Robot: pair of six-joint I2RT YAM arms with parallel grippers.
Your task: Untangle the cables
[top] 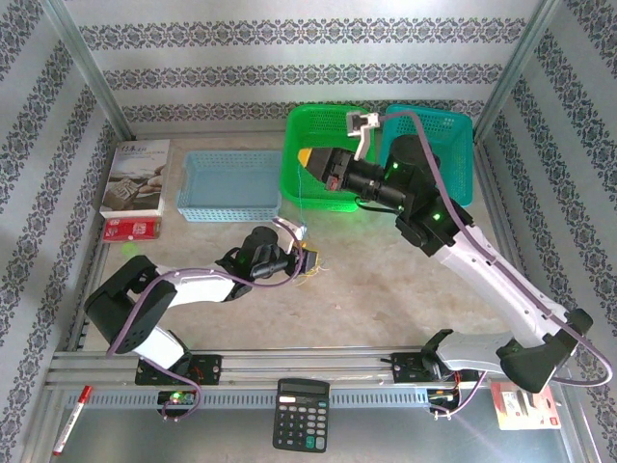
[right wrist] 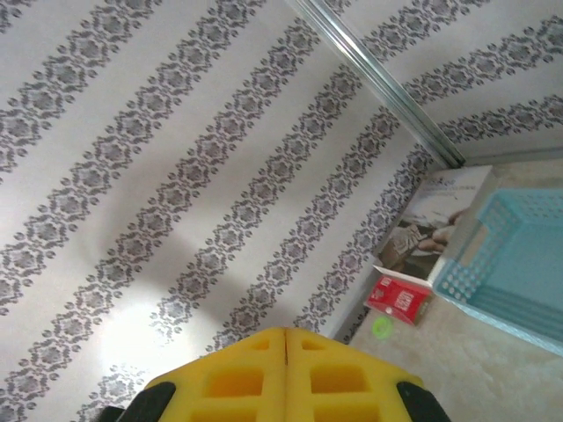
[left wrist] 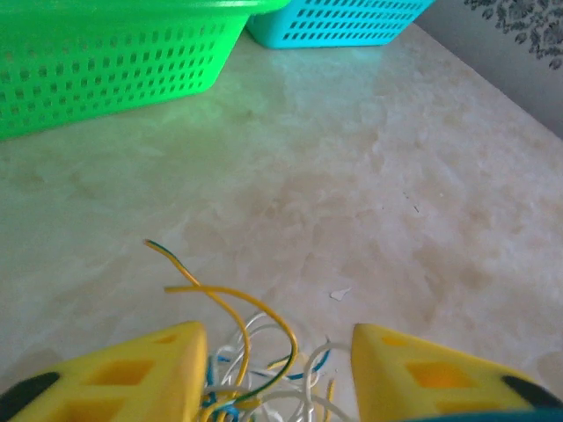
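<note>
- Red marker (top: 69, 420) lies on the front rail, far L, off the bench (top: 386, 289).
- Book (top: 135, 176) flat at back-L of bench, red packet (top: 130, 228) just in front of it. R wrist cam sees both too: book (right wrist: 440, 211), packet (right wrist: 400, 299), w/ a small green dot (right wrist: 381, 327) near the packet.
- Light-blue basket (top: 231, 185) sits R of the book, long side facing the arms; its corner is also in R wrist cam (right wrist: 510, 255).
- L gripper (top: 310, 256) is low over mid-bench, arm stretched fwd. Wrist cam: L gripper (left wrist: 280, 338) is about half open, yellow fingers (left wrist: 149, 369) apart, nothing clamped.
- Cables (top: 310, 265) are a small tangle on the bench right at the L gripper tips. Close up, the cables (left wrist: 249, 356) lie btwn the two fingers: white, yellow and blue strands, one yellow end curling up and away.
- Calculator (top: 301, 415) on front rail, centre.
- Green basket (top: 333, 193) at back-centre, also in L wrist cam (left wrist: 106, 70).
- R gripper (top: 307, 159) hangs over the green basket, pointing L. R gripper (right wrist: 286, 338) has its fingers pressed tight together; can't tell if a thin strand is pinched.
- Teal basket (top: 453, 145) touches the green one on its R (left wrist: 334, 22).
- Red card (top: 525, 405) at front-R by the R arm base.
</note>
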